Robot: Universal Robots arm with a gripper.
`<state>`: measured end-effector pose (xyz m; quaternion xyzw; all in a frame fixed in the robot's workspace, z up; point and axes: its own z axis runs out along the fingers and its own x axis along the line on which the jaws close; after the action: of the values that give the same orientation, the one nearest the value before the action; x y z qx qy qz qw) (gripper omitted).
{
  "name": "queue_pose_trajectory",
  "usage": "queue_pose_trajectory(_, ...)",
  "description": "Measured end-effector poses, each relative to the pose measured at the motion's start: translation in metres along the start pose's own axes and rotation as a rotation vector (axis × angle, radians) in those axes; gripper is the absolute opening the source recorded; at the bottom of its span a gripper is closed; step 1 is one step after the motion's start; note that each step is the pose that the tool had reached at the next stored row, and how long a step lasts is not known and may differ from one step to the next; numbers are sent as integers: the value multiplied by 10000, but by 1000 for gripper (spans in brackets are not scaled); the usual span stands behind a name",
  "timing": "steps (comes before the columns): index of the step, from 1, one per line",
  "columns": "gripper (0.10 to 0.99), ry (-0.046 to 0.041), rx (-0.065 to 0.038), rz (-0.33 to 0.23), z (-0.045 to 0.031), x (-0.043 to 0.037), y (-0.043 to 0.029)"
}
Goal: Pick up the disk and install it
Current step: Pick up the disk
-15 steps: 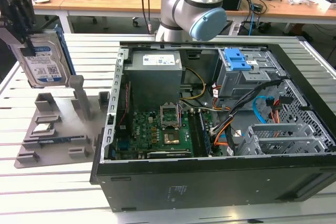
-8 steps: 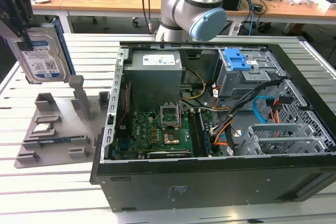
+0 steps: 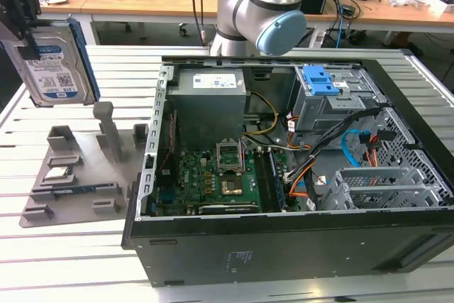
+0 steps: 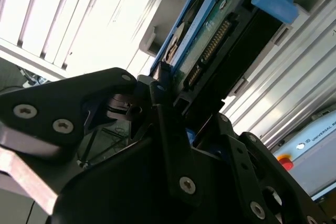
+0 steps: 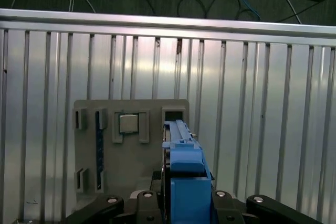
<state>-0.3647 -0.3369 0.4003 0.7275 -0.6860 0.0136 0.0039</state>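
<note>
Gripper [image 3: 23, 30] is clamped on the disk [image 3: 53, 62], holding it aloft well outside the case [image 3: 284, 246], on the exterior view's left. Pick-up looks done. Installing likely calls for clearing the case wall and lining up inside.

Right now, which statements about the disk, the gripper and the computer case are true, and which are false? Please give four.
1. The gripper is shut on the disk, which is lifted clear of the grey fixture. True.
2. The disk sits inside the computer case. False: it hangs outside the case, at the exterior view's left.
3. A small silver chip lies on the grey fixture. True.
4. The computer case is closed. False: it is open, and the motherboard shows.
</note>
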Motion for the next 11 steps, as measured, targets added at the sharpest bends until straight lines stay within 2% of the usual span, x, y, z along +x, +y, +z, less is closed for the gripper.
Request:
queue_pose_trajectory(3,365,0,0,0,-97,2,-1)
queue_pose_trajectory(11,365,0,0,0,-257,7,-3)
